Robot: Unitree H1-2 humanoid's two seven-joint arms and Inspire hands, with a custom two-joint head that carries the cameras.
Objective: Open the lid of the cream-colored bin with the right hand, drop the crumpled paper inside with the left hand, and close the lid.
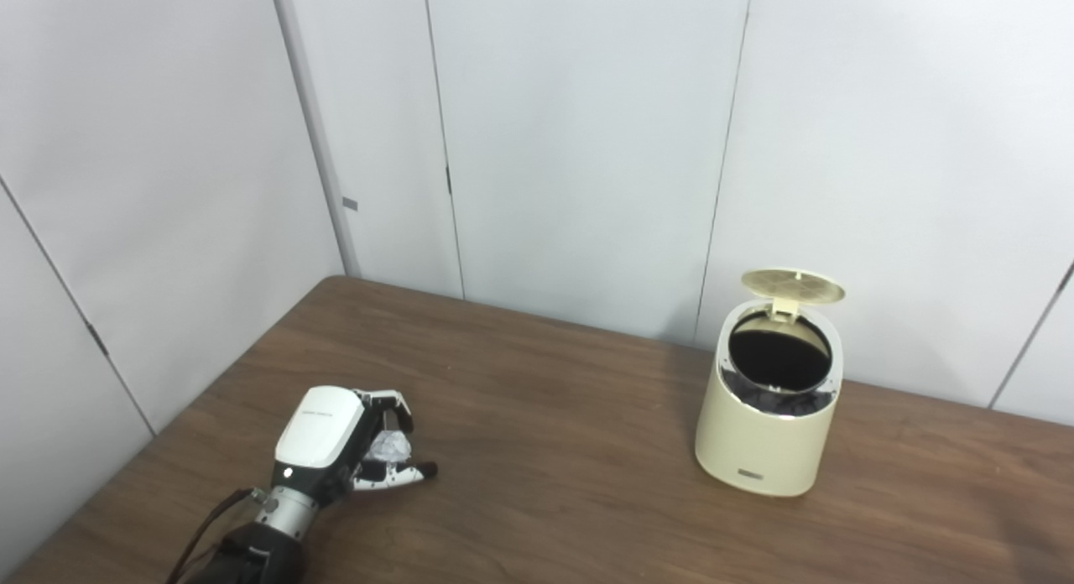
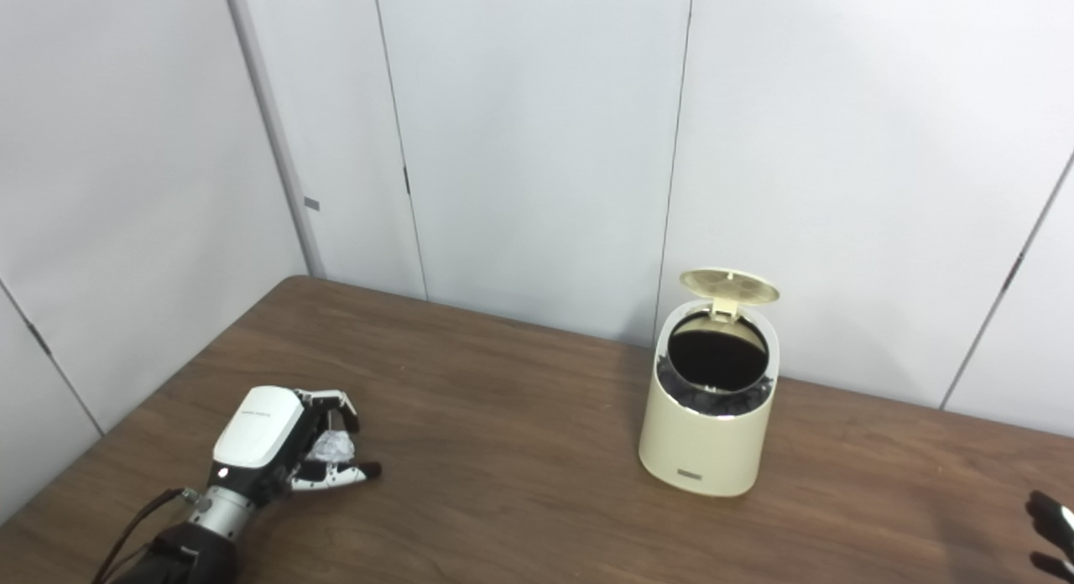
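1. since the lid point(image 1: 793, 285) already stands up behind the mouth of the bin point(image 1: 768, 450), the step in hand looks like the paper pickup w/ the left hand point(image 1: 340, 445).
2. nearest, at the front-left of the table point(image 1: 545, 483), the left hand rests low, fingers curled round the crumpled paper point(image 1: 388, 446); paper looks clamped between fingers and thumb, prob. not lifted yet.
3. at the right eye view's far right edge only dark fingertips of the right hand point(image 2: 1053, 529) show; can't tell if it's apart or closed.
4. farther back, right of centre, the cream bin stands upright, well apart from the paper, dark liner inside.
5. next move prob. calls for lifting the paper, carrying it rightward above the rim, then releasing over the opening w/o knocking the lid.
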